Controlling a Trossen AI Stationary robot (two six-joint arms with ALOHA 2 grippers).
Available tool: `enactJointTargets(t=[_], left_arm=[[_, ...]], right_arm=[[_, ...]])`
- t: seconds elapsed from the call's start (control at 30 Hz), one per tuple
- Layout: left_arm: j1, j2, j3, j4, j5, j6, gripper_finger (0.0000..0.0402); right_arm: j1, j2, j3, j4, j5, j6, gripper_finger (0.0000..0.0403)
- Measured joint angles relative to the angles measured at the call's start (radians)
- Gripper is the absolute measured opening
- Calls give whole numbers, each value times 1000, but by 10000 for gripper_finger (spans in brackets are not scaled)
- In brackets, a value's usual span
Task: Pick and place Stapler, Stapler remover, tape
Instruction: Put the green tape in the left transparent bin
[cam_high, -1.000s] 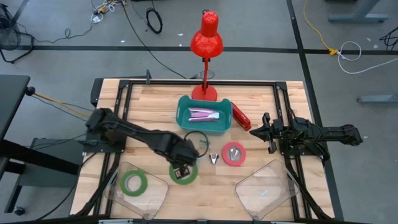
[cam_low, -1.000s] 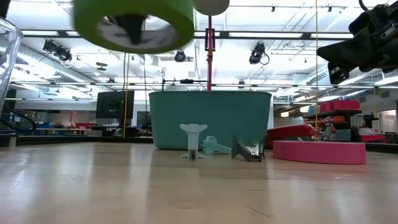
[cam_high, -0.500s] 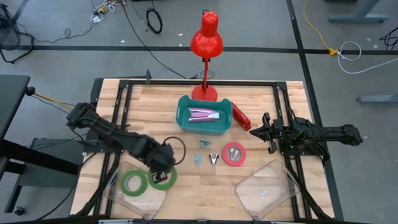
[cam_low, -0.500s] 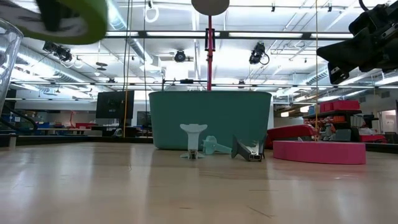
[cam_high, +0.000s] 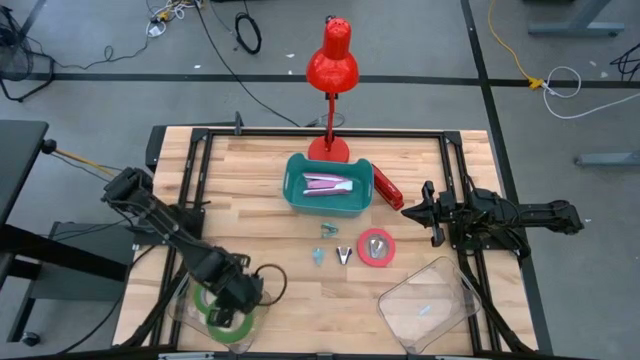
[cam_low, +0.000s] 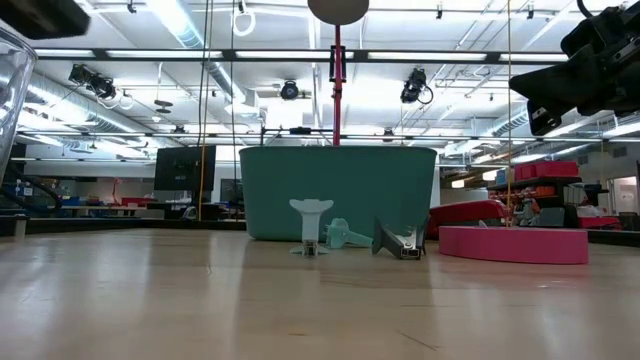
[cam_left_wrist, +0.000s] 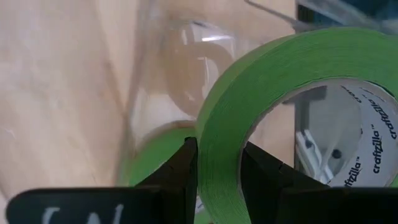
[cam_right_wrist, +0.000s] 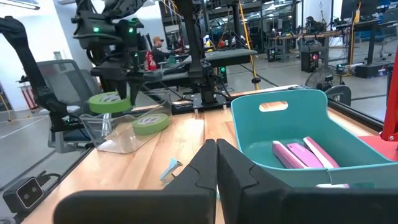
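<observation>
High view: a green tape roll (cam_high: 232, 322) is gripped by the left gripper (cam_high: 236, 300) over the clear tray (cam_high: 190, 292) at lower left, where another green roll (cam_high: 207, 298) lies. Clenched empty, the right gripper (cam_high: 424, 208) is parked right of the pink roll (cam_high: 376, 246).

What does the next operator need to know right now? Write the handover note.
Left gripper: shut on a green tape roll, held above the clear left tray, where another green roll already lies.
Right gripper: shut, empty, waiting at the table's right side.
Done: one green roll in the tray.
Left: release the held roll; the pink tape roll, the red stapler beside the teal bin, and the staple remover all sit on the table. The clear right tray holds nothing.
</observation>
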Motion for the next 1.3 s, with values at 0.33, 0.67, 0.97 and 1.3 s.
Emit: enactJointTargets(t=[0.33, 0.67, 0.97, 1.3], left_arm=[[-47, 0, -3, -1, -93, 34, 96], [-38, 30, -69, 14, -133, 37, 95], [-37, 30, -166, 149, -92, 22, 97], [-37, 29, -185, 196, -85, 7, 111]], right_arm=[[0, 0, 0, 0, 0, 0, 6], [0, 0, 0, 0, 0, 0, 6], [0, 0, 0, 0, 0, 0, 6], [0, 0, 0, 0, 0, 0, 6]])
